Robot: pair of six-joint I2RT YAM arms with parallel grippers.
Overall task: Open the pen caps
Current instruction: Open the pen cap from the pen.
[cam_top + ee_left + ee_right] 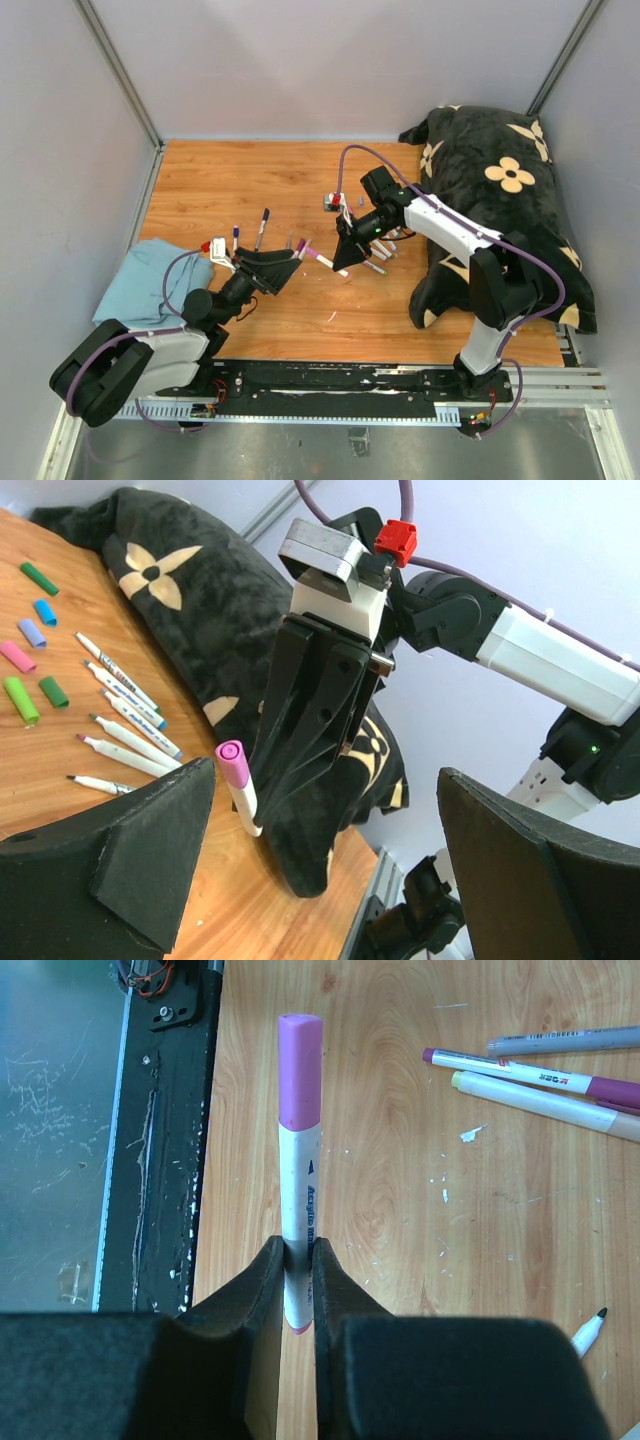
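My right gripper [297,1252] is shut on the white barrel of a pen [299,1185], low on the barrel, with the pen's pink cap [300,1070] still on and pointing away from the jaws. In the top view this gripper [341,264] holds the pen above the wooden table, cap [309,254] towards my left gripper [292,270]. My left gripper [330,880] is open and empty. The pink cap [232,763] sits just in front of its left finger [150,850], not between the jaws. Loose green [40,577], blue [45,612], purple [32,632] and pink caps [17,656] lie on the table.
Several uncapped pens [125,695] lie beside the loose caps, and more pens [540,1075] lie right of the held pen. A black flowered pillow [500,200] fills the right side. A blue cloth [150,280] lies at the left. Two pens [262,225] lie behind the left gripper.
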